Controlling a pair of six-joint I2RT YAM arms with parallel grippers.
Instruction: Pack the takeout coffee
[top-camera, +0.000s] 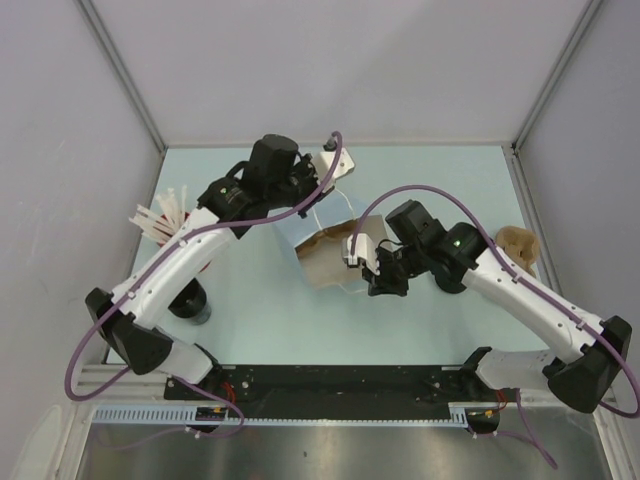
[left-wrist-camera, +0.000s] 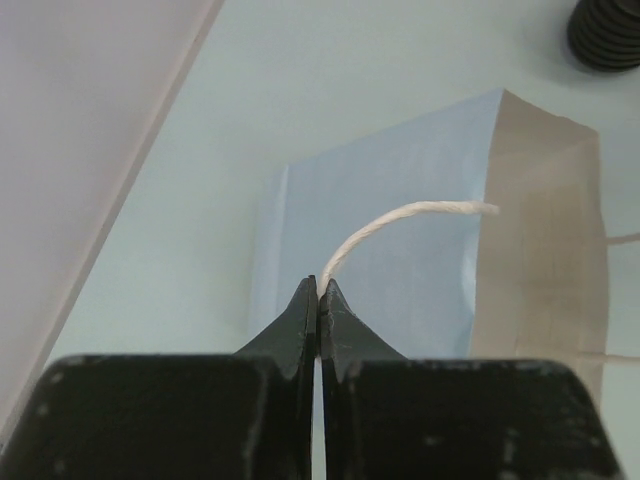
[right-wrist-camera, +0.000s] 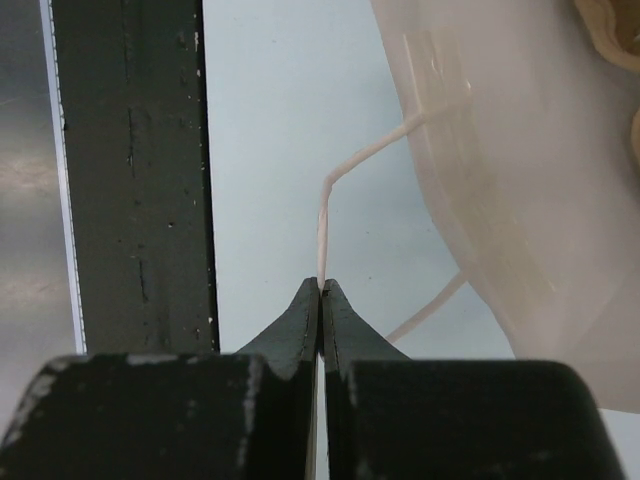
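The pale-blue paper bag (top-camera: 318, 232) stands mid-table, its mouth pulled open to show the brown inside. My left gripper (top-camera: 318, 196) is shut on one white string handle (left-wrist-camera: 400, 218) at the bag's far side; in the left wrist view the jaws (left-wrist-camera: 318, 286) pinch the string above the blue bag wall (left-wrist-camera: 380, 300). My right gripper (top-camera: 384, 284) is shut on the other string handle (right-wrist-camera: 360, 160) at the near right side, next to the pale bag wall (right-wrist-camera: 520, 180). The takeout coffee (top-camera: 192, 308), a short black cup, stands at the left, partly under my left arm.
A red cup of white straws (top-camera: 165, 218) stands at the far left behind the left arm. A brown pulp cup carrier (top-camera: 518, 246) lies at the right edge. The black base rail (right-wrist-camera: 130, 170) runs along the near table edge. Grey walls close in three sides.
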